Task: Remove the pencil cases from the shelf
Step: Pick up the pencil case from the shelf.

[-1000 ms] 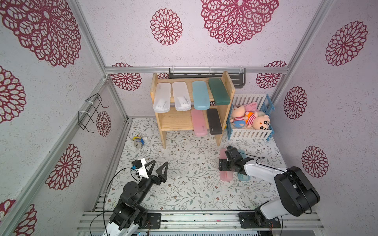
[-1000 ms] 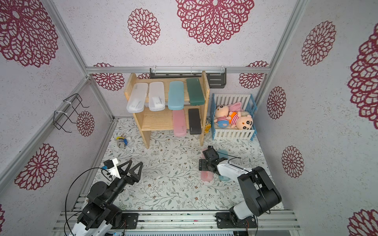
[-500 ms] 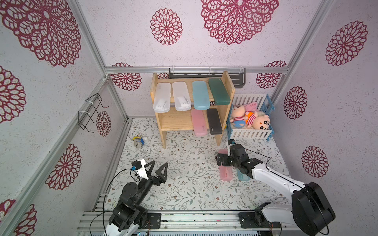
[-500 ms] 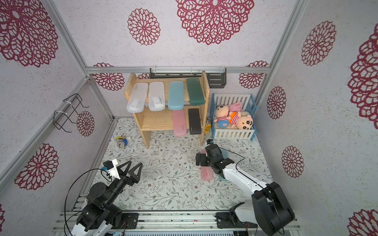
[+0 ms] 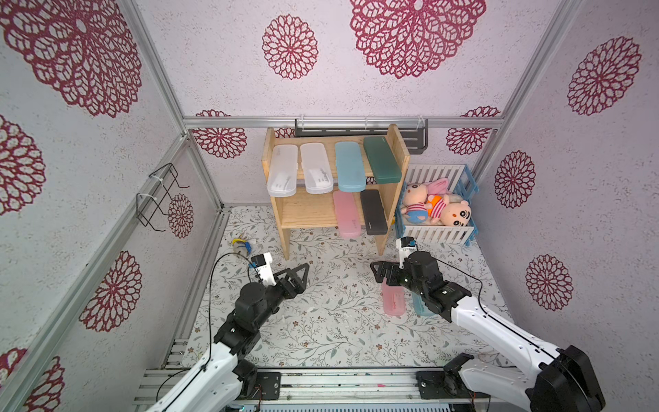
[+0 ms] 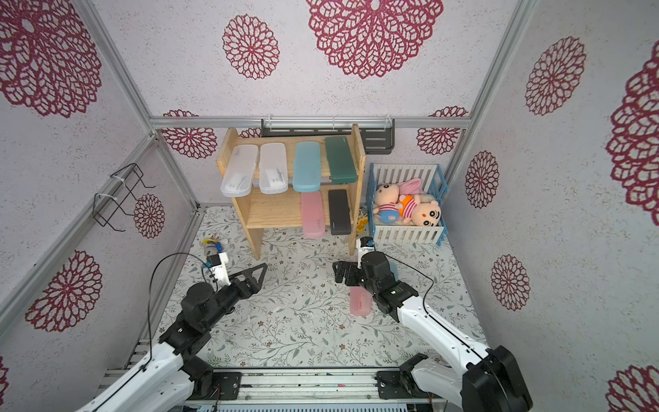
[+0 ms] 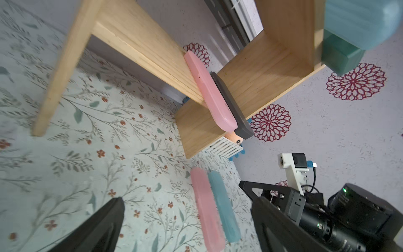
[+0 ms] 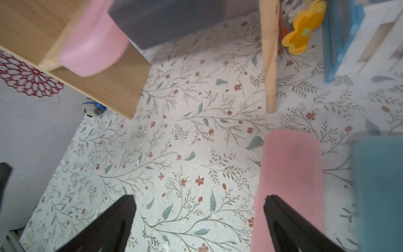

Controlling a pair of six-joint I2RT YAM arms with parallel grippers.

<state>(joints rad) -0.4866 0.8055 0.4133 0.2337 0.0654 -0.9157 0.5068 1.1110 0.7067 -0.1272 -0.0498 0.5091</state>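
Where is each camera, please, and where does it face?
Top views: high in front, looking down at the shelf; both arms show.
Left wrist: on the left arm, facing the shelf's lower tier; one finger shows.
Right wrist: on the right arm, facing the mat; open right hand shows.
Shared: both wrists see the pink case on the mat.

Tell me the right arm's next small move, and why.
Probably lift the right gripper and swing it toward the black case on the lower tier of the shelf. Its fingers are open and empty, over the pink case lying on the mat beside a light blue case; the black case is the nearest one on the shelf, its end overhanging the front edge.
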